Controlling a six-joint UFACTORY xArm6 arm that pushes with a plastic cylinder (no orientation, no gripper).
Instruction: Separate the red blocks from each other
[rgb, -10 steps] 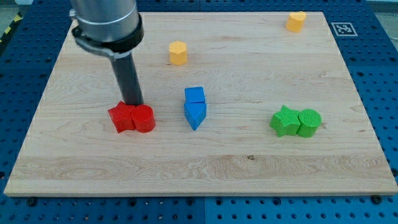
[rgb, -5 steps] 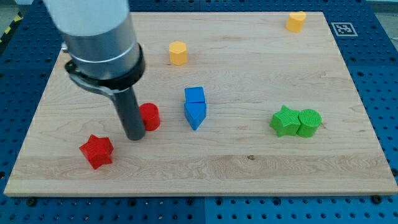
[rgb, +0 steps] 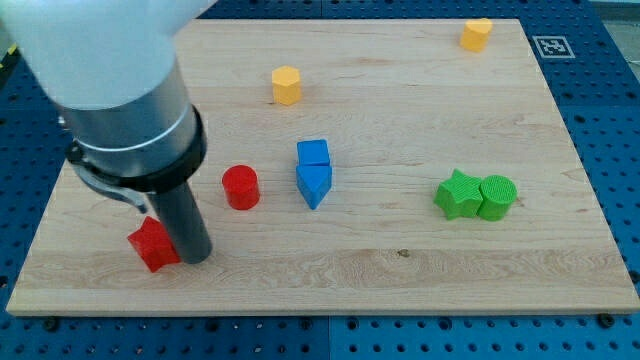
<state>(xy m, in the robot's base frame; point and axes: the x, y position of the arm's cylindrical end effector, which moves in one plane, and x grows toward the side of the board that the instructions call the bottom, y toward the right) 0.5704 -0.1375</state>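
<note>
A red star block (rgb: 150, 245) lies near the board's lower left, partly hidden by my rod. A red cylinder (rgb: 240, 187) stands apart from it, up and to the right, left of the blue blocks. My tip (rgb: 193, 258) rests on the board right against the star's right side, below and left of the cylinder.
A blue cube (rgb: 313, 153) and a blue pointed block (rgb: 314, 184) touch at the centre. A green star (rgb: 458, 195) and a green cylinder (rgb: 497, 197) touch at the right. A yellow hexagonal block (rgb: 286, 85) sits at top centre, another yellow block (rgb: 476, 34) at top right.
The two red blocks were touching; the rod went between them and drove the star down-left. My tip has since moved down the view beside the star; the cylinder rests slightly further right.
</note>
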